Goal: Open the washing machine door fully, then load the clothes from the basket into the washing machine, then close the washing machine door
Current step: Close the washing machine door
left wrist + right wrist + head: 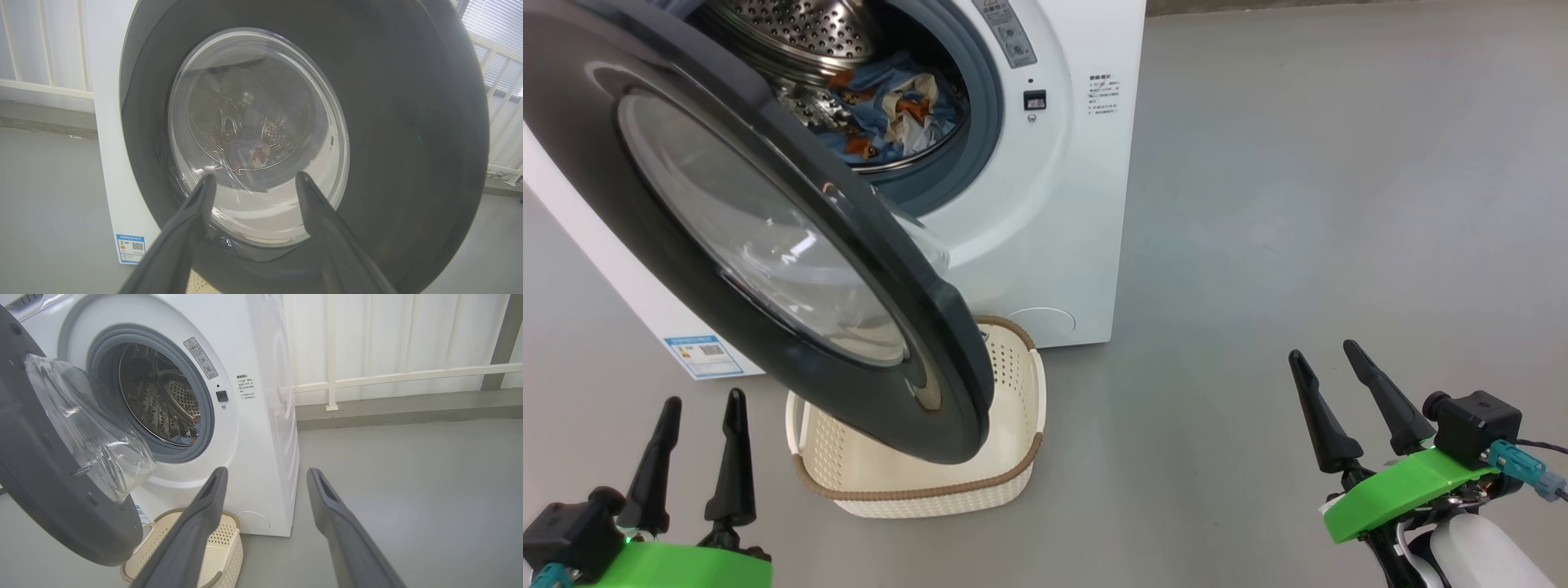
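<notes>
Door point(760, 237) ajar, swung out over basket point(1021, 392) at 6 o'clock, in front of washer point(1054, 204). Clothes point(890, 110) lie in drum point(792, 33), approx 12 o'clock. L claw point(704, 398) at 7, R claw point(1321, 349) at 4 o'clock, both released, fingers spread

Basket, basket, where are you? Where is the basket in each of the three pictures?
Head view: the basket sits bottom middle on the floor, partly behind the washing machine door.
Left wrist view: a small cream bit of the basket at the bottom edge, below the door.
Right wrist view: bottom left, by the machine's foot.
Shared landmark: the door's big black rim, hanging over the basket.
</notes>
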Available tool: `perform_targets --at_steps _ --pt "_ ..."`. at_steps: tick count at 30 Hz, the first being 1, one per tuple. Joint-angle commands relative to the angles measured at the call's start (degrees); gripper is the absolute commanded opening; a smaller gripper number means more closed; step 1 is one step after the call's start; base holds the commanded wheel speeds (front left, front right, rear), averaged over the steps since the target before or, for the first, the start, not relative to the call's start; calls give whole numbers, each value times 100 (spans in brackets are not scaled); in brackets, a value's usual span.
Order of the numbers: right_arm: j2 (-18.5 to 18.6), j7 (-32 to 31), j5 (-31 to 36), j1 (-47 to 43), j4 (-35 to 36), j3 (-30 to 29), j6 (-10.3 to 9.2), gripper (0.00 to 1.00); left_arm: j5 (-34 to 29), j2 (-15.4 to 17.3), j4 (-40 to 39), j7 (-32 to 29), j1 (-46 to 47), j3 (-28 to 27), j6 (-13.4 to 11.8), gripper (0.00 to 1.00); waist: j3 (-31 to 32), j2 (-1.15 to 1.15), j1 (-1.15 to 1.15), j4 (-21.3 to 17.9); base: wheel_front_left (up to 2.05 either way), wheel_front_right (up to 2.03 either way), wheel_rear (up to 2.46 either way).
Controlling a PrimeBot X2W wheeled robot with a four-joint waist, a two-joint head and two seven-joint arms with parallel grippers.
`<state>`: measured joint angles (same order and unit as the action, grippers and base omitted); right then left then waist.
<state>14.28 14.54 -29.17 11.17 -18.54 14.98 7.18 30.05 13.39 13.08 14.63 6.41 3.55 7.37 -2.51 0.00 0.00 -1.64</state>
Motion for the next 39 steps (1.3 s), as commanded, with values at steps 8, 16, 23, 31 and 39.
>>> perform_targets --at_steps 8,16,23,31,39 --pt "59 46 -14 60 168 47 31 0 -30 116 -122 37 110 -194 12 100 -22 0 0 100 0 0 0" --pt "30 46 39 82 226 86 31 0 -21 95 -103 37 109 -146 12 100 -1 0 0 409 0 0 0" --pt "-41 46 75 286 183 367 31 0 -14 68 -71 37 78 -122 12 100 41 0 0 762 0 0 0" --pt "-39 46 25 719 -65 615 31 0 -1 86 -37 37 86 -84 12 100 71 0 0 1278 0 0 0" --pt "-107 46 -217 915 319 481 31 0 44 74 -9 37 63 -45 12 100 90 0 0 1694 0 0 0"
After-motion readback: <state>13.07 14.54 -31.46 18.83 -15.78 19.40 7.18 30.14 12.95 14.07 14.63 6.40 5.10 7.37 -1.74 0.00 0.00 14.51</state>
